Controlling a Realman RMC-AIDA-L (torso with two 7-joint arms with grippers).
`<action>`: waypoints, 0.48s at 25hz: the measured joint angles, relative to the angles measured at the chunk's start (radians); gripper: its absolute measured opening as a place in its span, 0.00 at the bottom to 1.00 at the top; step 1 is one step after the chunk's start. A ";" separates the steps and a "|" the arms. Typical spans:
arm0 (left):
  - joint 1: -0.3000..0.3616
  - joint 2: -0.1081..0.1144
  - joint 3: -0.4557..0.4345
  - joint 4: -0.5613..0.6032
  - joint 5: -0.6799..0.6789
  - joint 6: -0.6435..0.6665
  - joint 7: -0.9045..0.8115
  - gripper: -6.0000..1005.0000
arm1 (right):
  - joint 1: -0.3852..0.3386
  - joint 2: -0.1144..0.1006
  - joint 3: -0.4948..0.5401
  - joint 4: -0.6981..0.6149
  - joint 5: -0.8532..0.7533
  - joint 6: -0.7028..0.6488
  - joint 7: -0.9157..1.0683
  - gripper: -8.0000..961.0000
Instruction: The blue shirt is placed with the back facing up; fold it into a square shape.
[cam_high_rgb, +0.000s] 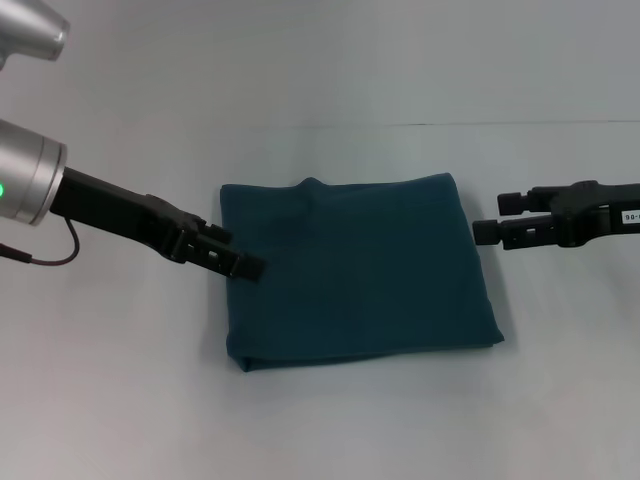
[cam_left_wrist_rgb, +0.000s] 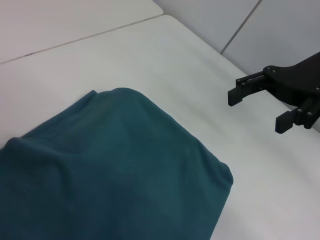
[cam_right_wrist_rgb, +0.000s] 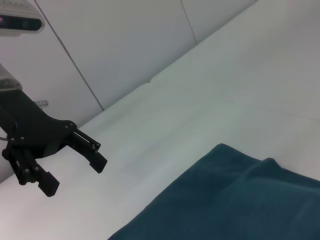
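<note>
Hovering at the shirt's left edge, the left gripper (cam_high_rgb: 240, 262) has its fingers spread apart, holding nothing. At mid-right of the frame, the right gripper (cam_high_rgb: 487, 217) is likewise parted and empty, just beside the upper right corner of the blue shirt (cam_high_rgb: 360, 270), which lies folded into a rough square at the centre of the white table (cam_high_rgb: 330, 420).

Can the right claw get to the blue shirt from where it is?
Probably yes. The right claw hangs open just beside the blue shirt, off its right edge, with only bare table between them. The left claw is at the opposite edge, out of its way.
</note>
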 joint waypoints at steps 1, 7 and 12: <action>0.001 -0.001 -0.001 0.000 -0.001 0.000 0.002 0.92 | 0.001 0.000 0.000 0.000 0.000 0.000 0.000 0.98; 0.001 -0.002 0.001 0.000 -0.003 0.000 0.006 0.92 | 0.002 0.000 0.000 0.000 0.000 0.014 -0.006 0.98; -0.002 -0.002 0.001 0.000 -0.003 0.000 0.006 0.92 | 0.005 0.001 0.000 0.000 0.000 0.034 -0.009 0.98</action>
